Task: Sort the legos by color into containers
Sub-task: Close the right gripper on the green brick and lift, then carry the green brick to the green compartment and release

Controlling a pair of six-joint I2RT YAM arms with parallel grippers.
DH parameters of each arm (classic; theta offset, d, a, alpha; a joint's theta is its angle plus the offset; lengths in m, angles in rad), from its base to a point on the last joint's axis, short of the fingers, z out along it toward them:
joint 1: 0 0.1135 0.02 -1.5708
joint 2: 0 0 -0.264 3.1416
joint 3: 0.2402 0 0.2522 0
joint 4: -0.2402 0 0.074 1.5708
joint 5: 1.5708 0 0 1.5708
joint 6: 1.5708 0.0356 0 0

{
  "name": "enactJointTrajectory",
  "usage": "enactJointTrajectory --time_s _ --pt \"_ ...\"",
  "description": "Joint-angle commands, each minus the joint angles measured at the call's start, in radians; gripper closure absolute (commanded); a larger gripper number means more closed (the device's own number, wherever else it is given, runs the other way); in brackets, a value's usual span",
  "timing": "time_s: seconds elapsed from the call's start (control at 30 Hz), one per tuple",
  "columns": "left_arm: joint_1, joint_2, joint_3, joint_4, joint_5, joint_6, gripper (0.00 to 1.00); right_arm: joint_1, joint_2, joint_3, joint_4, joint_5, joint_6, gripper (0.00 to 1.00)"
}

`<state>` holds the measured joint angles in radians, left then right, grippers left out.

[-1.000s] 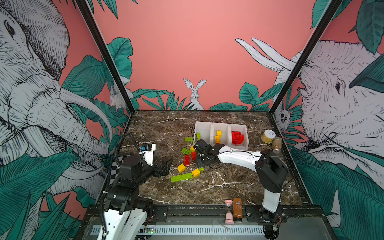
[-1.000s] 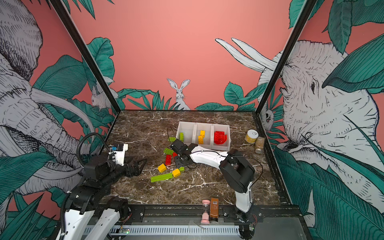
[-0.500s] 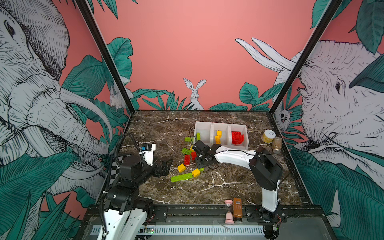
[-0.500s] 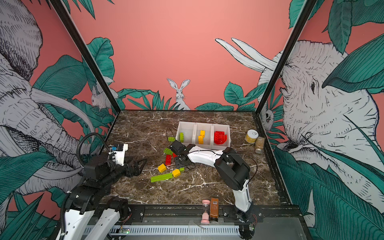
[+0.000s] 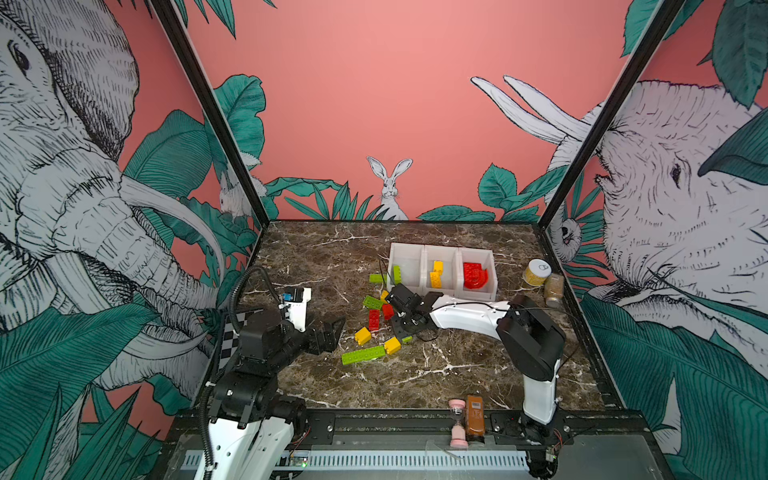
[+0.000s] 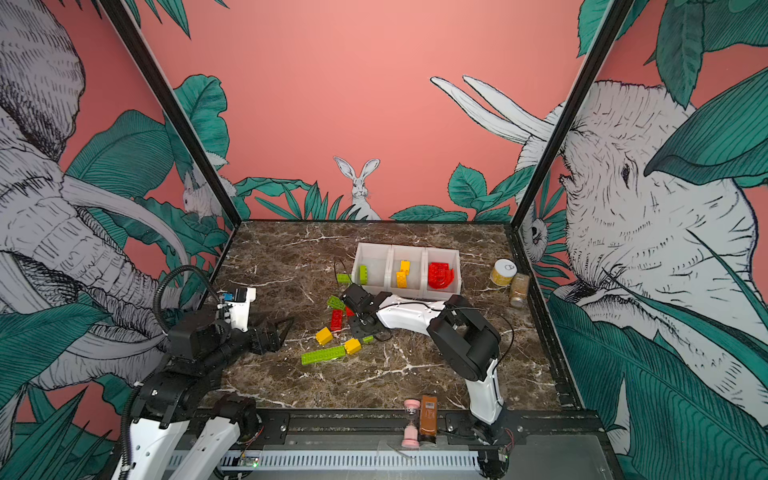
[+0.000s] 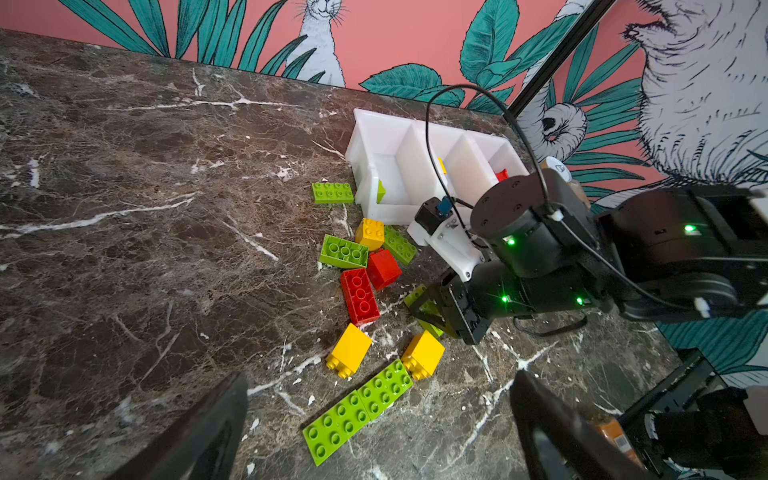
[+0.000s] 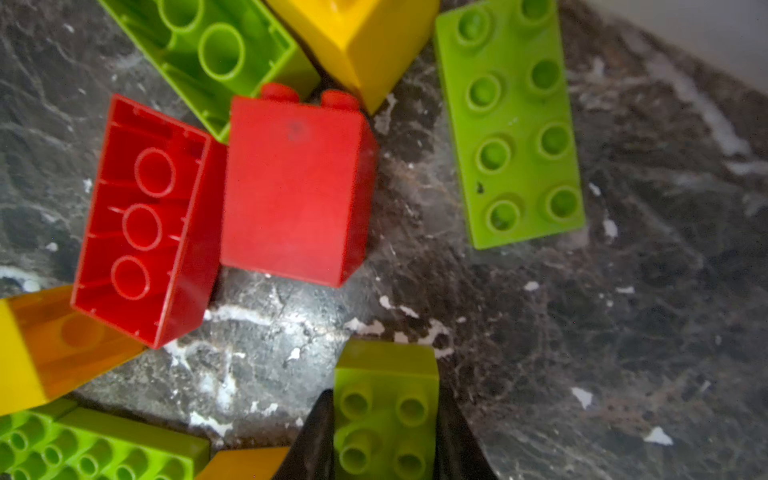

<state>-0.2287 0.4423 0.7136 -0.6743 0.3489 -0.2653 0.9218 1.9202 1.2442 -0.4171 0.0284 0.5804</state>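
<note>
Right wrist: tool (image 8: 385,401) pinches lime lego (image 8: 386,428) (4 studs).

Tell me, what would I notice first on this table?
A jumble of lime green, yellow and red studded plastic bricks lies in the middle of the dark marble table. The right gripper is shut on a small lime green brick at the pile's right side. Behind the pile, a row of three white plastic bins holds a red arch-shaped piece in its rightmost bin.
</note>
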Motion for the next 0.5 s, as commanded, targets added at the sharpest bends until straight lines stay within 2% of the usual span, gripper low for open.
enactJointTrajectory --time_s 0.0,0.23,0.47 --pt "-0.006 0.004 -0.006 0.004 -0.011 0.005 0.01 -0.008 -0.069 -0.057 0.004 0.023 0.006 0.72" --pt "-0.006 -0.013 -0.013 0.012 -0.024 0.002 0.01 -0.09 -0.207 -0.116 0.024 -0.062 -0.018 0.76" --pt "-0.008 -0.012 -0.011 0.011 -0.014 0.003 0.01 -0.197 -0.263 -0.044 -0.025 -0.101 -0.079 0.76"
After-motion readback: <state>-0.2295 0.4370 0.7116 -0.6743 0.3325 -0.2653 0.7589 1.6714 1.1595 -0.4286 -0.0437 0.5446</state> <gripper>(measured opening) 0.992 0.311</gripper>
